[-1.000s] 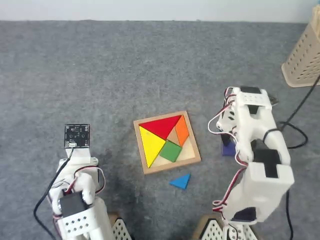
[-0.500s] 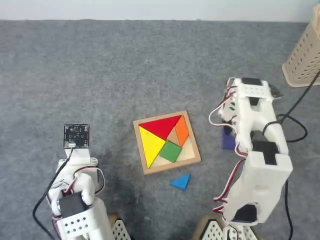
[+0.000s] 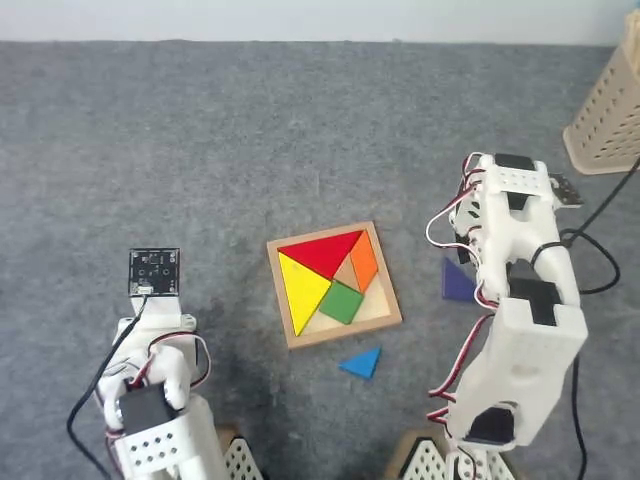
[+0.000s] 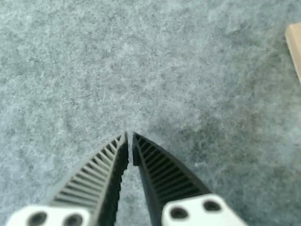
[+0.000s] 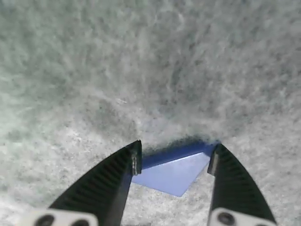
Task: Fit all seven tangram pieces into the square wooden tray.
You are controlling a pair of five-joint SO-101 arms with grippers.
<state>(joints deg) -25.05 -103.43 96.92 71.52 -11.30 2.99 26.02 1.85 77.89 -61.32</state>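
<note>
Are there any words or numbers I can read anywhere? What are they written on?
No words, numbers or signs can be read.
The tangram pieces and the wooden tray are plain colours, with no print on them.
The black square board on the left arm bears tiny pale marks, too small to read.

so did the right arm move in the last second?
Yes. In the high view the right arm has swung away from the wooden tray, toward the beige basket, uncovering more of the purple triangle.
</note>
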